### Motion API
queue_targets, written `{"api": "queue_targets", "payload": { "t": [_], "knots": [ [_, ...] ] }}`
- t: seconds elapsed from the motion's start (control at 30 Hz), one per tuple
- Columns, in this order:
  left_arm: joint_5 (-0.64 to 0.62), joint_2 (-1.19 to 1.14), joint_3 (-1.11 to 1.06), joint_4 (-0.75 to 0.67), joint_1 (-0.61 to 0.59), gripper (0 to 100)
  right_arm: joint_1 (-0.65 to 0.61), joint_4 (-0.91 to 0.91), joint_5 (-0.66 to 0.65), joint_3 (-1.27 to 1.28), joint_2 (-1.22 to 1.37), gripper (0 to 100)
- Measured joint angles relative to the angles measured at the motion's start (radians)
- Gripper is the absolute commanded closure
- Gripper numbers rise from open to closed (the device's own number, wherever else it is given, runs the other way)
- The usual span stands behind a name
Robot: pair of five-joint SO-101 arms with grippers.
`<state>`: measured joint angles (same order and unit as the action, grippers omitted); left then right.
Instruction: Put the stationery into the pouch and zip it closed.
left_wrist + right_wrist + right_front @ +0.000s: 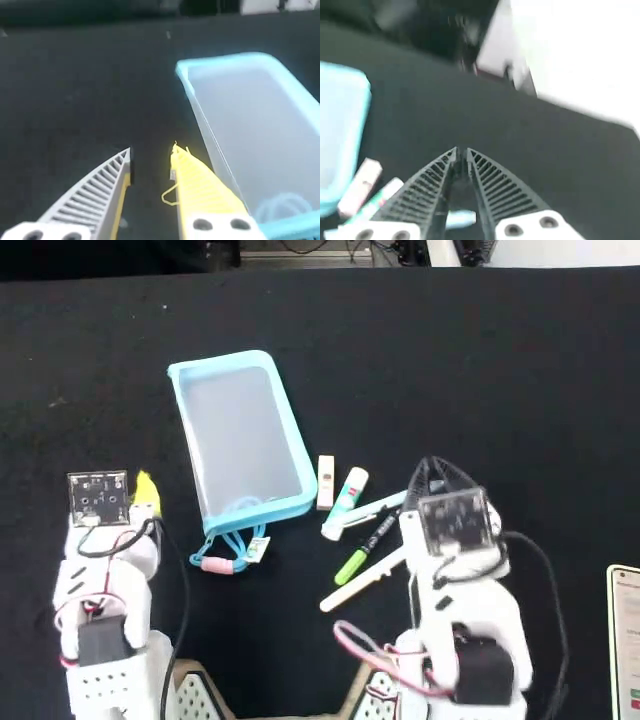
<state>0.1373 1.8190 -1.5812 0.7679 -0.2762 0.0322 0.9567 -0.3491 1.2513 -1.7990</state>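
Black cloth covers the table, and on it lies the flat, rectangular pouch of translucent plastic with sky-blue edging, left of centre, with its short end and carrying loop pointing toward the arms. The main risk, as I judge it, starts here: the pouch is limp and unanchored, so pushing an item at its mouth could slide it across the cloth unless one arm pins it. It looks empty, its clear face frosted and smooth, and I cannot tell whether the zip is open. The left gripper, one finger grey and one yellow, sits near the pouch's near left corner, apart from it, jaws parted with nothing between them. The right gripper hangs above the right side of the loose stationery, its ribbed jaws drawn almost together at the tips and holding nothing, so it would need to open before any pick. The stationery lies just right of the pouch in a crossed heap: a long white pen, a black and lime-green marker, a white tube with a green end and a small beige block. Overlapping items could roll or drag along together. Smallest is the beige block.
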Motion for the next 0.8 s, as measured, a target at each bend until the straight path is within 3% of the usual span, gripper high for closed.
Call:
{"api": "queue_targets", "payload": {
  "t": [0.13,0.37,0.57,0.67,0.8],
  "knots": [
    [-0.074,0.000,-0.072,-0.015,-0.002,87,-0.152,0.043,-0.003,-0.149,0.012,98.3],
    [-0.150,0.000,-0.081,-0.015,0.000,87,-0.493,0.164,-0.002,-0.382,0.479,98.3],
    [-0.264,0.000,-0.081,-0.040,-0.196,87,-0.677,0.074,-0.003,-0.394,0.950,97.3],
    [-0.318,0.000,-0.081,-0.052,-0.304,87,-0.724,-0.017,0.044,-0.394,1.111,88.5],
    [-0.361,0.000,-0.081,-0.057,-0.353,87,-0.787,-0.064,0.124,-0.394,1.295,86.2]
  ]
}}
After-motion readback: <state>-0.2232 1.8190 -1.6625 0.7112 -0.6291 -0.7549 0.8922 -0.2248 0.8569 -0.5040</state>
